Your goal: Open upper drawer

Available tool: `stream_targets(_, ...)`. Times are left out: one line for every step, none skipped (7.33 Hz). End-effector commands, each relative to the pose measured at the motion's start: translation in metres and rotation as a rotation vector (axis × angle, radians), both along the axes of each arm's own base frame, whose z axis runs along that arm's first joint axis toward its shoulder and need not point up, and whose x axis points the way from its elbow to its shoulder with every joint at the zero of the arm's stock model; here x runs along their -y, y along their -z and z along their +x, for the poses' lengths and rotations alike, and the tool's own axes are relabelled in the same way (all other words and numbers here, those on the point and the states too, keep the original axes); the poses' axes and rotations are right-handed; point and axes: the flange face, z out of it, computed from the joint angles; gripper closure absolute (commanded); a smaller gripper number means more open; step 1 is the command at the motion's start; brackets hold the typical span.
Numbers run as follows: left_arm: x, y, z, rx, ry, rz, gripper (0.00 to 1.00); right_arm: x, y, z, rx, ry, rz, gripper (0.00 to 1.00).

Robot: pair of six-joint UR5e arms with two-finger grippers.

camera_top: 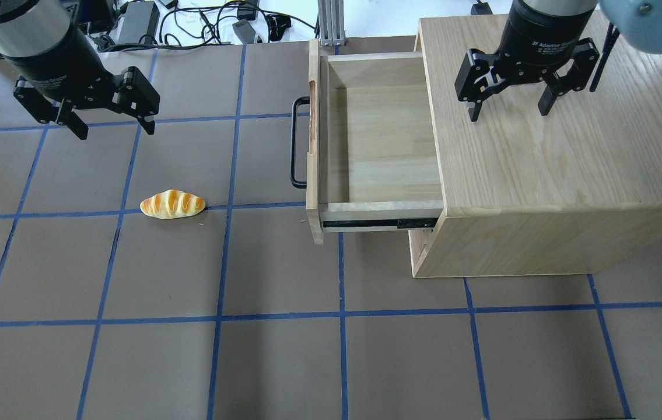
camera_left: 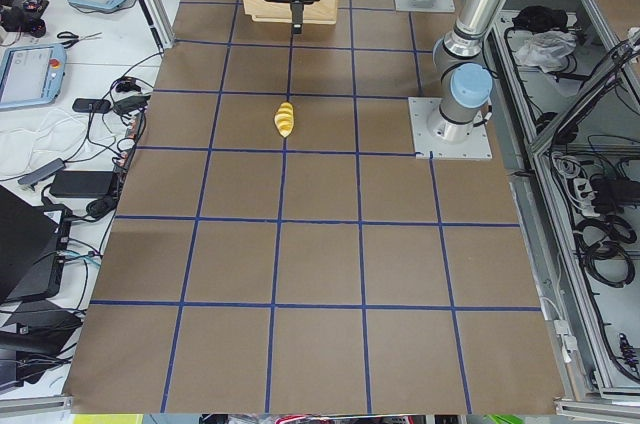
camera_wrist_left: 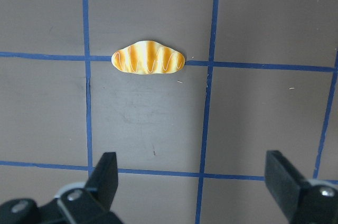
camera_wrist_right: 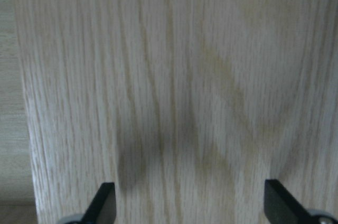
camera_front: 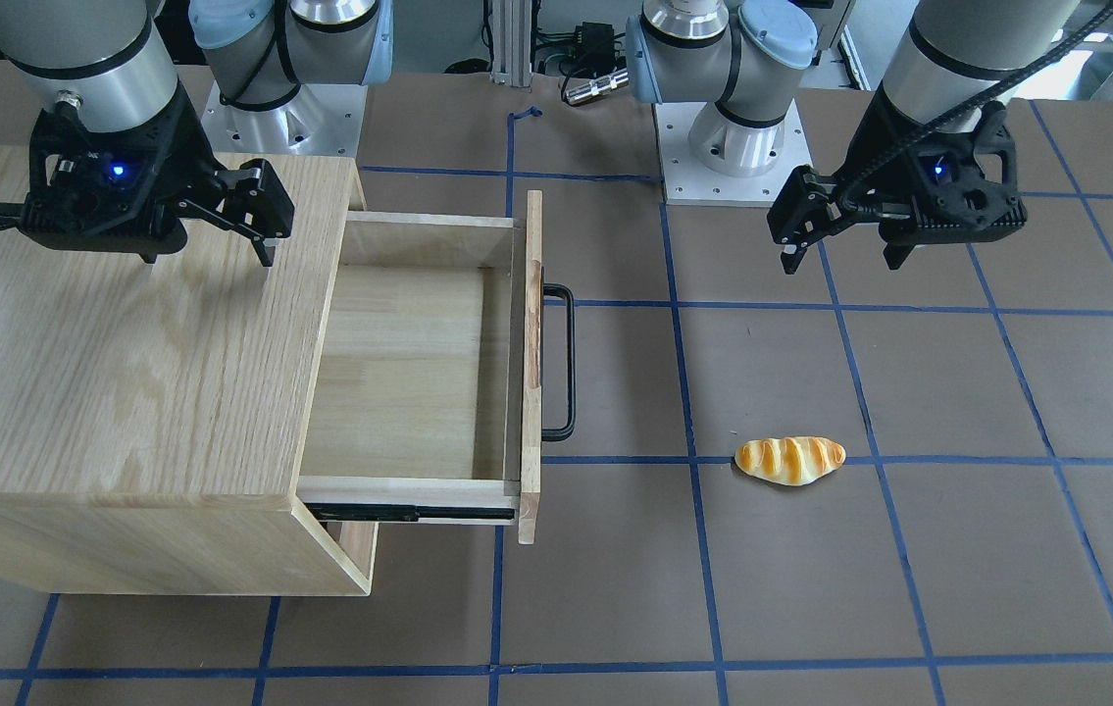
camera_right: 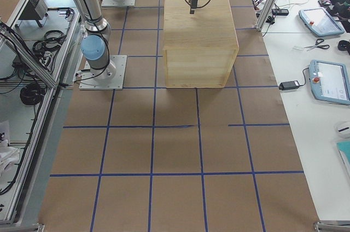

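The upper drawer stands pulled out of the oak cabinet, its light-wood box empty and its black bar handle free. In the overhead view the drawer sticks out leftwards with its handle at the far left. My right gripper hovers open and empty over the cabinet top. My left gripper is open and empty above the table, well left of the handle. It also shows in the front view.
A toy bread roll lies on the brown mat, between my left gripper and the drawer front; it shows in the left wrist view. Blue tape lines grid the mat. Cables and devices lie beyond the far table edge.
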Motion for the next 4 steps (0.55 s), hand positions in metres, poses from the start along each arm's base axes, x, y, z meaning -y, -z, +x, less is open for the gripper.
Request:
stream_targets(-0.0021, 0.0017, -0.0143, -0.002, 0.025, 0.003, 0.00, 0.0000, 0.0000, 0.0000, 0.000, 0.000, 0.000, 0.00)
stream_targets(-0.0040, 0.0025, -0.0218, -0.001, 0.038, 0.005, 0.00, -0.0001, 0.0007, 0.0000, 0.000, 0.000, 0.001, 0.00)
stream_targets(-0.0047, 0.0017, -0.0225, 0.001, 0.040, 0.003, 0.00, 0.0000, 0.0000, 0.0000, 0.000, 0.000, 0.000, 0.00)
stream_targets(-0.0058, 0.0010, -0.0225, 0.001, 0.040, 0.002, 0.00, -0.0001, 0.0007, 0.0000, 0.000, 0.000, 0.001, 0.00)
